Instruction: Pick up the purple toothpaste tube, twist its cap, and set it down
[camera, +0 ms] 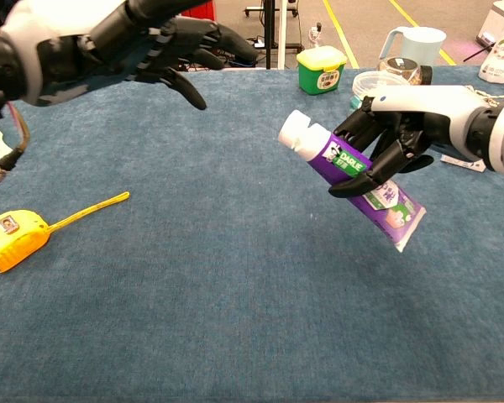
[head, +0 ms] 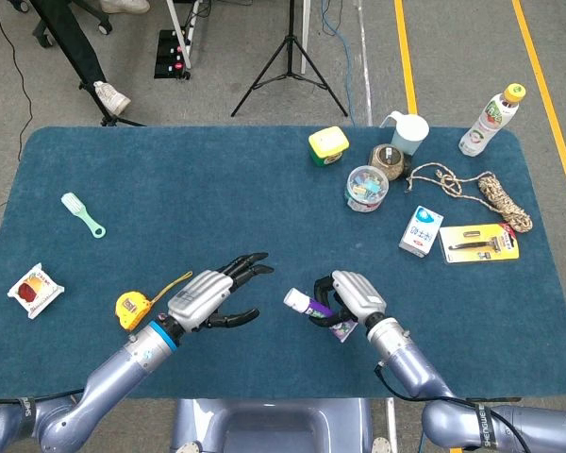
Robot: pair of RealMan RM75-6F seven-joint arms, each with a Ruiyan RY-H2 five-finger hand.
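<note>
While the blue bench (head: 264, 189) carries a scatter of clutter along its far right, the work sits over its near middle. Largest in play are the two arms: the left robot hand (head: 212, 298) hovers with fingers spread and nothing in them, reaching toward the cap, and the right robot hand (camera: 386, 147) is clamped round the middle of the tube (camera: 353, 172), which it holds clear above the bench, tilted with the cap end up and toward the left hand and the crimped tail hanging down.

Judging by its look, the tube is light and soft-walled; a hard squeeze at mid-body would dent it and could push paste toward the nozzle once the cap loosens. The printed plastic skin seems smooth, so it may spin inside the grip when torque is applied. The stiffest place to hold is likely the shoulder just below the cap, and the right hand sits somewhat lower than that, so the body may twist a little.

Smallest, the white cap (camera: 296, 133) is rigid and probably ribbed, which makes it the natural spot for the left hand's fingertips to pinch and turn. It stands free, well apart from the left fingers (camera: 193, 92) as yet.

A yellow tape measure (camera: 15, 233) lies on the bench to the left, untouched.
</note>
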